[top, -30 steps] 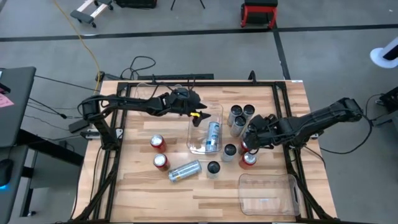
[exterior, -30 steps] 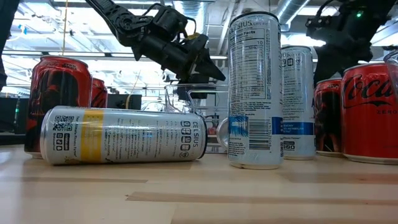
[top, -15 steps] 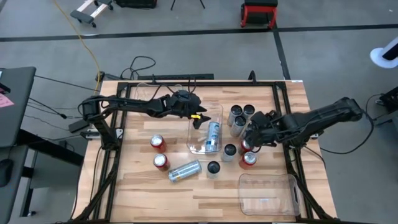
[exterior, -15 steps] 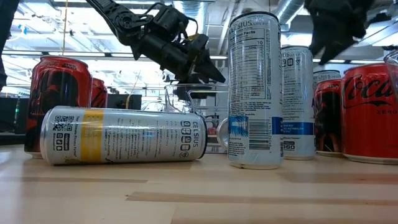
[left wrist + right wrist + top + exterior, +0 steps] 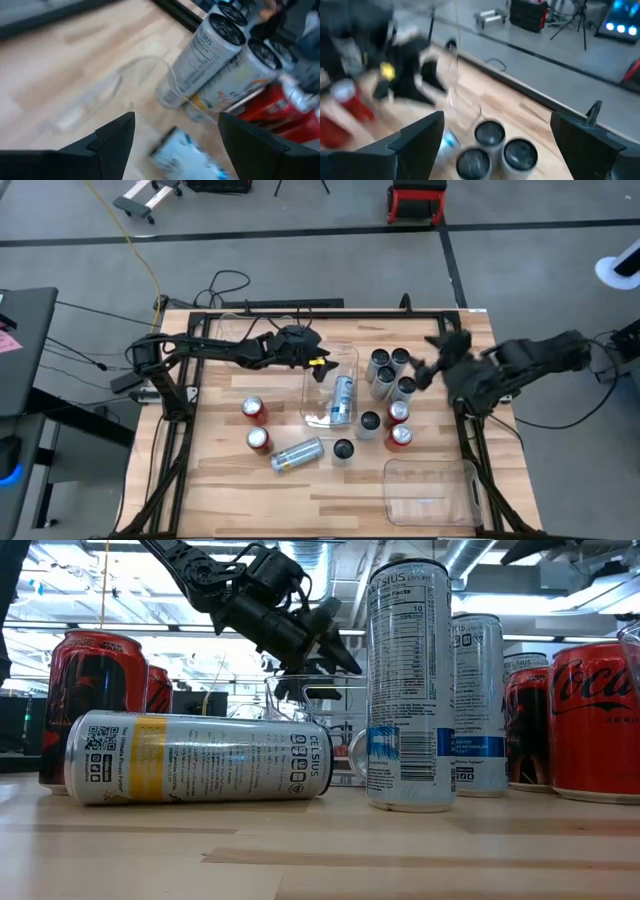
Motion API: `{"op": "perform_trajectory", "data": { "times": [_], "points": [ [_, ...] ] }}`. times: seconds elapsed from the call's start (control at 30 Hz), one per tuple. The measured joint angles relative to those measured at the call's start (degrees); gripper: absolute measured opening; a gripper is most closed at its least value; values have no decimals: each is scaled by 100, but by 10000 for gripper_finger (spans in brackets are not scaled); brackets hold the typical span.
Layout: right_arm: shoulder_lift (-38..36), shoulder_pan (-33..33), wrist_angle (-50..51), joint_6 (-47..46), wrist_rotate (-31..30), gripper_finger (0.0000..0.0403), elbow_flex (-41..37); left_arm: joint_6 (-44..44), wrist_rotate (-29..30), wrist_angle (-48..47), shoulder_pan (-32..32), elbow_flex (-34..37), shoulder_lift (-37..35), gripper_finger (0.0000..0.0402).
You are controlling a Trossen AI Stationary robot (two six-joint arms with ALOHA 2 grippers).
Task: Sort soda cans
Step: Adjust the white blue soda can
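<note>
Above the table (image 5: 220, 470), both arms' jaws stand open and empty.
Left gripper (image 5: 322, 367) hovers over the clear bin (image 5: 312, 416) holding one silver can (image 5: 343, 398); right gripper (image 5: 432, 365) hangs beside the standing can cluster (image 5: 388, 372).

Robotics lab or workshop: grey concrete floor (image 5: 300, 270), framed wooden workbench (image 5: 230, 480), trailing cables (image 5: 225, 285) at 11 o'clock, red stool (image 5: 417, 200) at 12.
</note>
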State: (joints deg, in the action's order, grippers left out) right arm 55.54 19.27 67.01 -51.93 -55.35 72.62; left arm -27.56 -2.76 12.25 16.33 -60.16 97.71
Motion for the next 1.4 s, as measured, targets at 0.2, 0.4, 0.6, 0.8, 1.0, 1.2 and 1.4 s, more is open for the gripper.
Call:
{"op": "perform_trajectory", "data": {
  "times": [0.2, 0.4, 0.6, 0.8, 1.0, 1.2, 1.4],
  "points": [
    [-402, -77, -17, -1333, 504, 383, 470, -1689, -52, -565, -289, -253, 0, 281],
    [-459, 220, -19, -1676, 682, 383, 935, -2056, 296, -1808, -763, -966, 0, 281],
    [-461, 433, -14, -966, 733, 383, 1238, -2948, 1651, -3235, -1004, -1638, 152, 281],
    [-646, 783, 6, -500, 1133, 383, 1329, -3851, 1786, -2812, -1127, -2191, 752, 280],
    [-846, 1266, 99, -329, 1213, 383, 1332, -3479, 1594, -3803, -1155, -3439, 1885, 281],
    [-1008, 1596, 183, -363, 1215, 383, 1332, -3447, 1608, -5229, -1183, -4540, 2449, 281],
    [-1013, 1661, 190, -400, 1153, 383, 1332, -3681, 1616, -5446, -1203, -4553, 2682, 281]
  ]
}}
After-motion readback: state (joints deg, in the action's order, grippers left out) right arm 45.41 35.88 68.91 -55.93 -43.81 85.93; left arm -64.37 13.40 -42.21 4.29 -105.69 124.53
